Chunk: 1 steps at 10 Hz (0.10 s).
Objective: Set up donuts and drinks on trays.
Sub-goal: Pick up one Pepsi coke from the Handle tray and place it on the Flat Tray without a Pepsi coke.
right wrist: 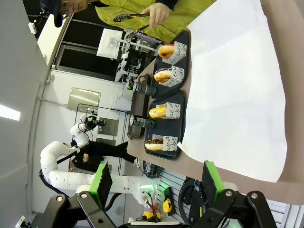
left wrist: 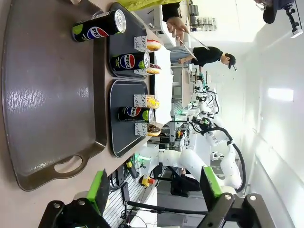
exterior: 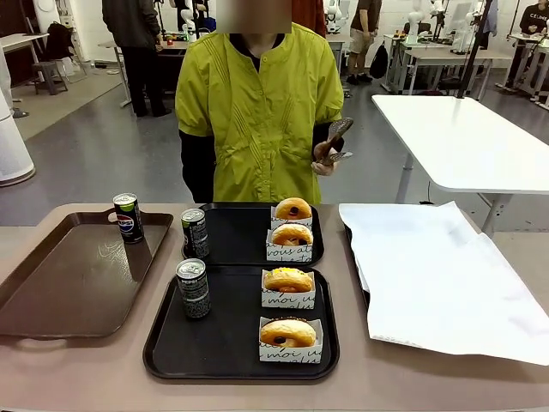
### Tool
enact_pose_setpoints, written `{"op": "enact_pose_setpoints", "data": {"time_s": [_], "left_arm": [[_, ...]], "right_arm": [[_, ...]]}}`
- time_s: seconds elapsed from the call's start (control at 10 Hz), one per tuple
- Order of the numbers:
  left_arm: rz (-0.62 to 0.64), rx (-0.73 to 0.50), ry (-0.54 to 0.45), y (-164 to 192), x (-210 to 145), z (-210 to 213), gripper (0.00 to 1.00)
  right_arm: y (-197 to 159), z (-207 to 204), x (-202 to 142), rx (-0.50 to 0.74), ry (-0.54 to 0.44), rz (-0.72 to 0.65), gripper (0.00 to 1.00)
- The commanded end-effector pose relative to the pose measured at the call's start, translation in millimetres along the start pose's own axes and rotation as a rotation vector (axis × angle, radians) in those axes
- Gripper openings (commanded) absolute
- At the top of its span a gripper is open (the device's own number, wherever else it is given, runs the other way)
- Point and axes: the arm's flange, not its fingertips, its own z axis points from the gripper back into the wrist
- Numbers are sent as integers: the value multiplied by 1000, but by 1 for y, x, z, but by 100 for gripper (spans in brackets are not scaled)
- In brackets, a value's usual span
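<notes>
Two black trays [exterior: 232, 348] sit end to end mid-table, well ahead of my left pincer [left wrist: 154, 190], which hangs spread wide and empty, clear of the brown tray [left wrist: 42, 95]; my right pincer [right wrist: 156, 180] is likewise spread, empty, clear of the white paper sheet [right wrist: 237, 90]. Each black tray carries two boxed donuts [exterior: 288, 332] and one Pepsi can [exterior: 193, 287], a third can [exterior: 128, 216] stands on the brown tray's far corner, and the person's hand [exterior: 326, 154] holds tongs [exterior: 338, 131] beyond them.
</notes>
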Motion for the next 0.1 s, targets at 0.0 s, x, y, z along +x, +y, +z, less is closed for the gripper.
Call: {"op": "enact_pose_setpoints", "data": {"time_s": [0.0], "left_arm": [[1,0,11,0,-2,2,100]], "right_arm": [[0,-1,2,19,-9,19,100]]}}
